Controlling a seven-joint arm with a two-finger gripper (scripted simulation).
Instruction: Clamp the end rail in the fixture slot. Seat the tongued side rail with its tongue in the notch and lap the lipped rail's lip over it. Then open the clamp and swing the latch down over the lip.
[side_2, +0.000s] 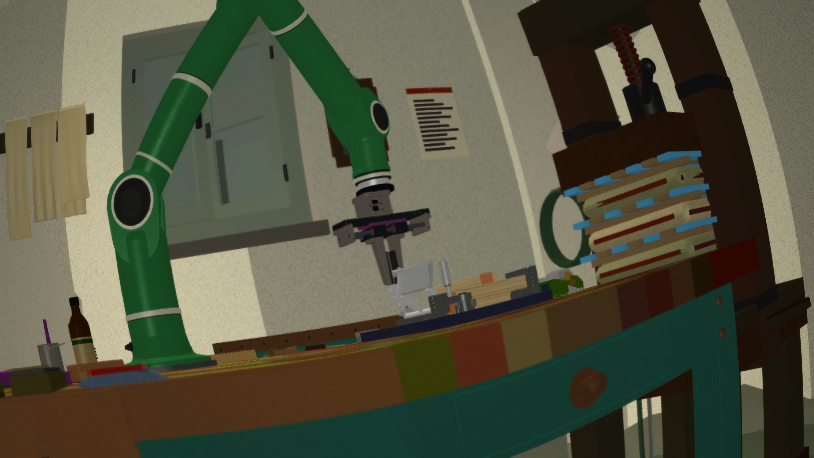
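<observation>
On the dark fixture plate [455,316] in the middle of the bench, pale wooden rails [484,286] lie stacked between grey fixture blocks, with an upright clamp handle [445,273] beside them. The light grey latch [414,279] at the plate's left end stands raised on its hinge, and it is being pushed over from the left by my closed gripper [391,272], which reaches down from the green arm. How the rails' tongue and lip sit is too small to tell.
A tall dark book press [654,142] holding stacked boards fills the bench's right end. A green ring [560,228] stands behind the fixture. A strip with holes [296,340] lies left of the plate. A bottle [81,333] and cup [51,353] stand at the far left.
</observation>
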